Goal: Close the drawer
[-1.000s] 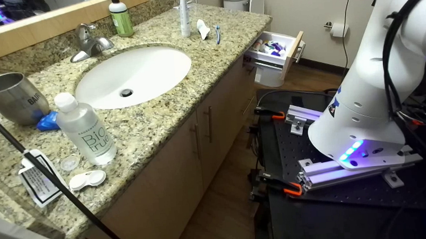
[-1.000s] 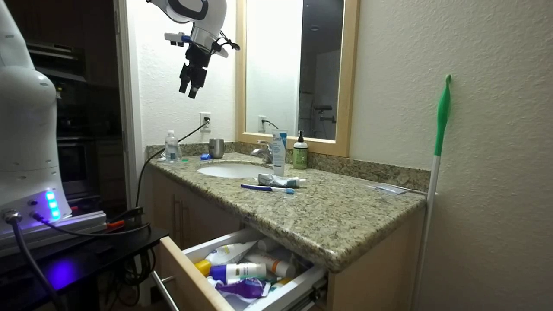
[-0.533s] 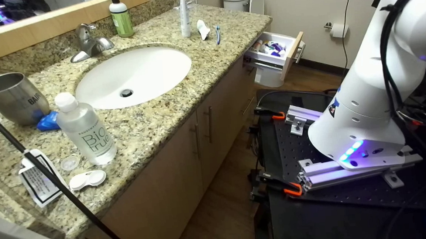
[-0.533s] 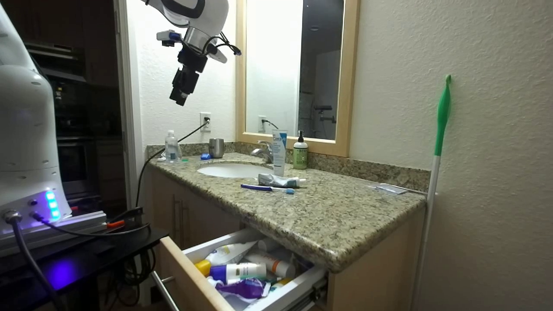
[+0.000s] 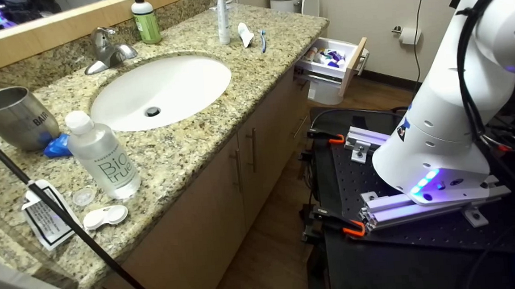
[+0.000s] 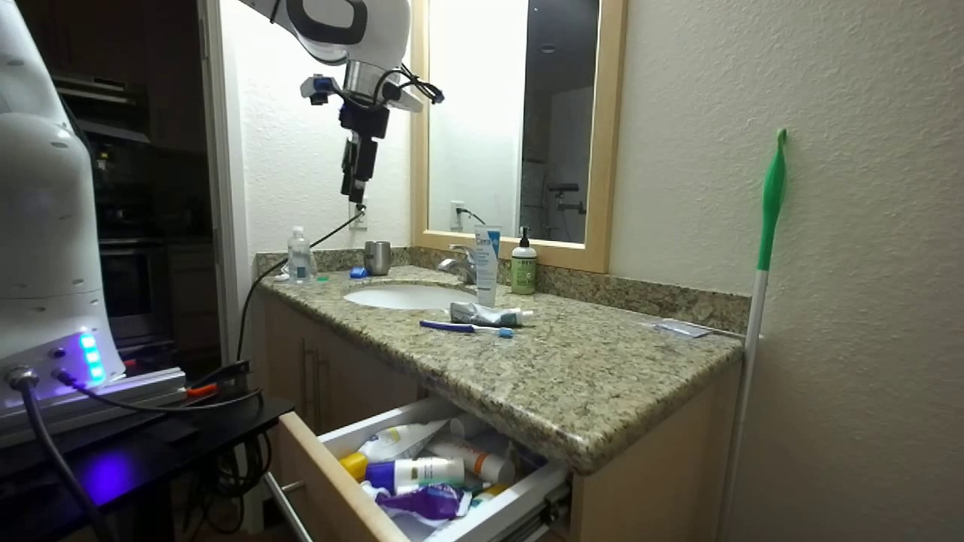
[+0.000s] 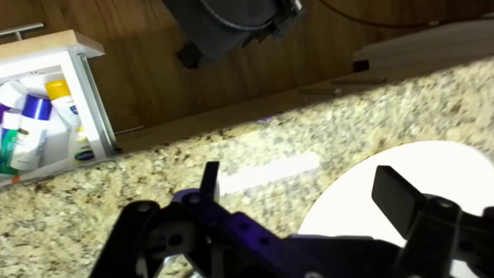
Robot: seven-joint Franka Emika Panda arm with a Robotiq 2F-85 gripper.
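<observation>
The drawer stands pulled open at the far end of the vanity. Its tan wood front shows in both exterior views (image 5: pixel 353 67) (image 6: pixel 331 480), with a metal bar handle (image 6: pixel 285 504) on it. White, blue, purple and yellow-capped tubes and bottles lie inside. In the wrist view the drawer (image 7: pixel 42 43) is at the upper left, partly cut off by the frame. My gripper (image 7: pixel 300 181) is open and empty, its black fingers wide apart over the counter and sink. In an exterior view the gripper (image 6: pixel 354 194) hangs high above the far sink end, well away from the drawer.
The granite counter (image 6: pixel 587 369) carries a toothbrush (image 6: pixel 467 329), toothpaste tube (image 6: pixel 486 315), upright cream tube (image 6: pixel 486 267), soap bottle (image 6: pixel 523 265), steel cup (image 5: pixel 16 119) and clear bottle (image 5: pixel 104 156). A faucet (image 5: pixel 108 51) stands by the sink (image 5: pixel 169 92). The black robot table (image 5: pixel 349 255) faces the vanity.
In an exterior view my gripper first swings left and turns, then comes back right and ends lower than before. The arm's upper links shift slightly. The drawer stays as it was.
</observation>
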